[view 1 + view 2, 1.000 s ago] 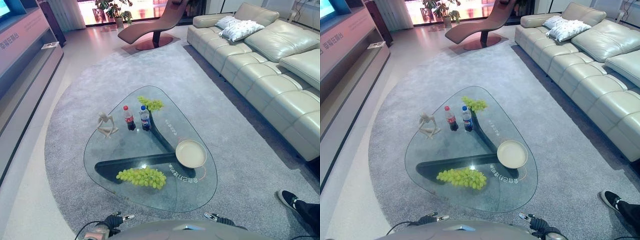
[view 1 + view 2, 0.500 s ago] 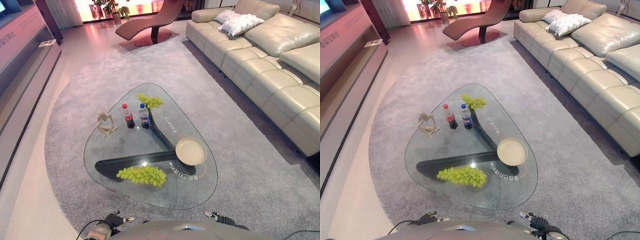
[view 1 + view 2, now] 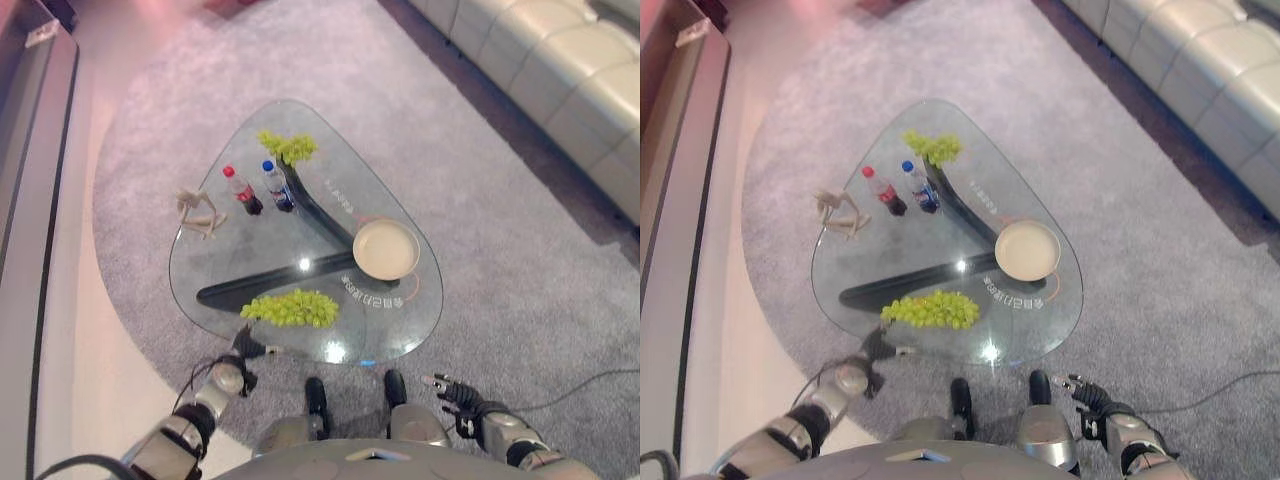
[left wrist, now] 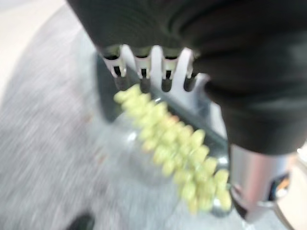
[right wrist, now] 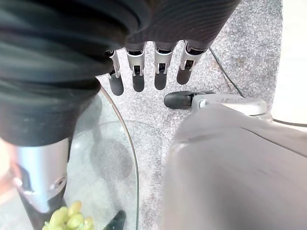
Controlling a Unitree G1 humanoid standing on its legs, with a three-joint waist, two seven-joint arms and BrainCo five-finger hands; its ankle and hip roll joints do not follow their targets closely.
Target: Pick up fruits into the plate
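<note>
We are only beginning: both grape bunches, near [image 3: 290, 308] and far [image 3: 288, 147], are lying on the glass table [image 3: 200, 275], the plate [image 3: 386, 249] sitting bare. Our left hand [image 3: 243, 345] and right hand [image 3: 452, 391] are hovering with relaxed fingers, holding nothing.

Two bunches of green grapes on the glass surface [image 3: 210, 265]: near bunch [image 3: 289, 308], far bunch [image 3: 287, 147]. Round cream plate [image 3: 386, 249], empty, upright.
</note>
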